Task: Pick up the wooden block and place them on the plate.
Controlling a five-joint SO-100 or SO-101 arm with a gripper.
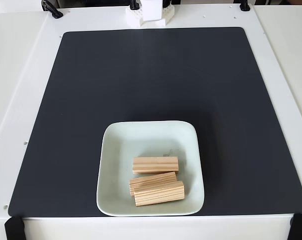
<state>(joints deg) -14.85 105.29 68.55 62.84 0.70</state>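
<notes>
Holding three wooden blocks, the plate.

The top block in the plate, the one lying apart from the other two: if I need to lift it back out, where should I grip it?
Grip the separate block across its short width at mid-length, coming straight down. It lies flat and nearly level in the plate, with bare dish above it; the gap to the stacked pair below is narrow, so keep the jaws barely wider than the block.

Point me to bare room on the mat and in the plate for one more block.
The black mat is bare from the arm base down to the plate, and along both sides of it. Inside the plate, the upper half is bare. Crowded: its lower right, with three wooden blocks close together.
</notes>
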